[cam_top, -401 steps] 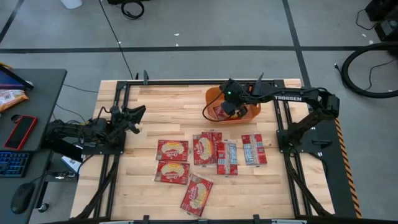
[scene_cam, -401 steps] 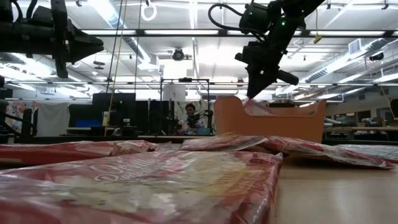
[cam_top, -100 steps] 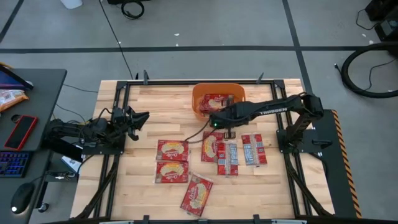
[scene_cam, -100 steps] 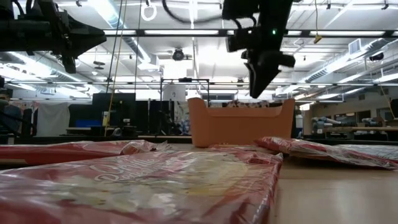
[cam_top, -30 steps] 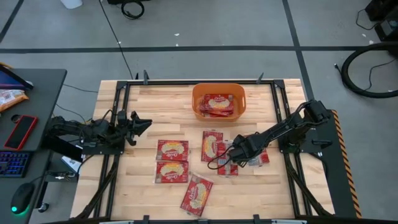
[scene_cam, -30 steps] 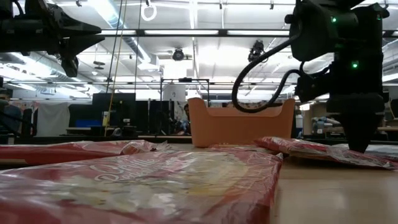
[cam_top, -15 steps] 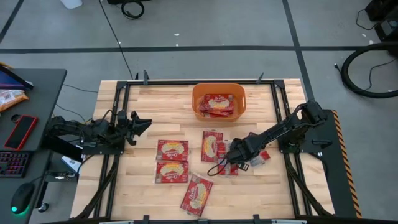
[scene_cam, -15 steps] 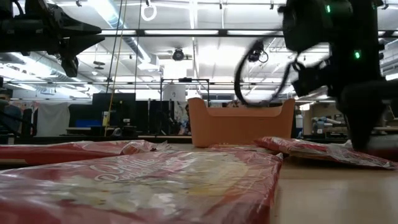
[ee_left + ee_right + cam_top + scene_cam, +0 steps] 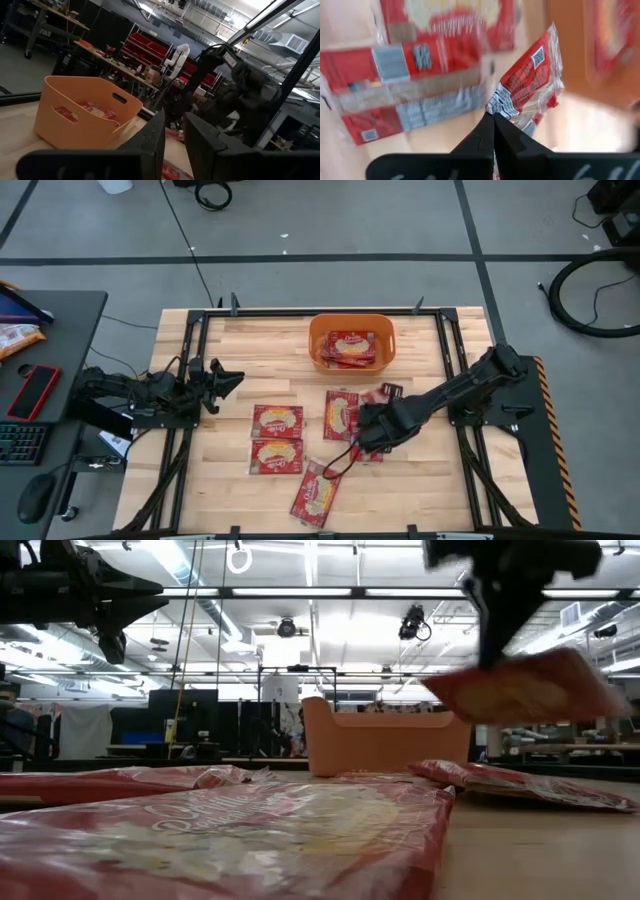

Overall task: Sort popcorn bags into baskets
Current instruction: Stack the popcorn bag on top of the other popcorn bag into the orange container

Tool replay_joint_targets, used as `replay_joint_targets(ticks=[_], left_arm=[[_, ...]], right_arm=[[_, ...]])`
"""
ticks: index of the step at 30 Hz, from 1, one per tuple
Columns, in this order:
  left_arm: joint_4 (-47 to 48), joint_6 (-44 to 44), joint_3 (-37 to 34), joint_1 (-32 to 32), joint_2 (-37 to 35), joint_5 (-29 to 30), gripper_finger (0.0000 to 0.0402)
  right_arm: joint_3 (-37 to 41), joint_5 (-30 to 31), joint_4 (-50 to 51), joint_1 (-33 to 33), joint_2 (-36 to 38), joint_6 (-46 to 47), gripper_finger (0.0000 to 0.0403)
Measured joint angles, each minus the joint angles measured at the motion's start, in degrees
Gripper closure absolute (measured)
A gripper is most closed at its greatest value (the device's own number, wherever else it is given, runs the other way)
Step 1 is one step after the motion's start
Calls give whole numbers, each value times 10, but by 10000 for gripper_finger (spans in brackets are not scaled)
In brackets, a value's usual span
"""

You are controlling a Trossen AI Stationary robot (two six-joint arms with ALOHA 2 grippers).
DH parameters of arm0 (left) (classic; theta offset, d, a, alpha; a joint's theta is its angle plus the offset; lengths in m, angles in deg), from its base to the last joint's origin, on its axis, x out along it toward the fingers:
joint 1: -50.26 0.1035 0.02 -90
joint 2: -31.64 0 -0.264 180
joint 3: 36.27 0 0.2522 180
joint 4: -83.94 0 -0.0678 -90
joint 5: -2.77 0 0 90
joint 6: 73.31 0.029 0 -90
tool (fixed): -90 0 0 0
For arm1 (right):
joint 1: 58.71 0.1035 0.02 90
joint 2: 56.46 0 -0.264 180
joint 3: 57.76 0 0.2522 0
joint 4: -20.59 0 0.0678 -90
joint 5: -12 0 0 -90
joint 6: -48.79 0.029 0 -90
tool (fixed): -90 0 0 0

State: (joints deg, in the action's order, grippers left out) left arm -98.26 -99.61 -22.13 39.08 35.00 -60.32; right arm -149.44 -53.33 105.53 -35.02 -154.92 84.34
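Note:
Several red popcorn bags (image 9: 277,421) lie flat on the wooden table, printed fronts up; one striped-back bag (image 9: 405,95) shows below my right gripper. The orange basket (image 9: 318,340) stands near the table's far edge with a few bags inside. My right gripper (image 9: 493,116) hovers over the right part of the cluster, shut on one bag (image 9: 520,688) that is off the table. My left gripper (image 9: 172,137) waits open at the table's left edge, fingers pointing toward the basket (image 9: 85,112). My right gripper pinches the bag between its two fingers at an edge near a corner (image 9: 496,107), on the side with grey-white print. The fingers (image 9: 497,640) come from above, pointing down. The bag is lifted clear and hangs below them, tilted and crumpled.
The black frame rails (image 9: 190,360) run along the table's left and right sides. Bare wood lies between the bags and the basket. A cable loop (image 9: 335,462) hangs from the right arm over the bags. A desk with a keyboard stands left of the table.
My right gripper has moved a little toward the table's left edge and risen from table height. The bag it holds, lying at the right of the cluster a second ago, is now lifted clear. The left arm has kept still.

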Motion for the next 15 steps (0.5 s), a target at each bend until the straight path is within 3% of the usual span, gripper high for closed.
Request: replay_joint_targets(ticks=[8, 15], left_arm=[[0, 0, 0, 0, 0, 3, 328], [0, 0, 0, 0, 0, 4, 328]], right_arm=[[-58, 136, -62, 8, 1, -328, 401], [-37, 178, -153, -60, 1, -566, 400]])
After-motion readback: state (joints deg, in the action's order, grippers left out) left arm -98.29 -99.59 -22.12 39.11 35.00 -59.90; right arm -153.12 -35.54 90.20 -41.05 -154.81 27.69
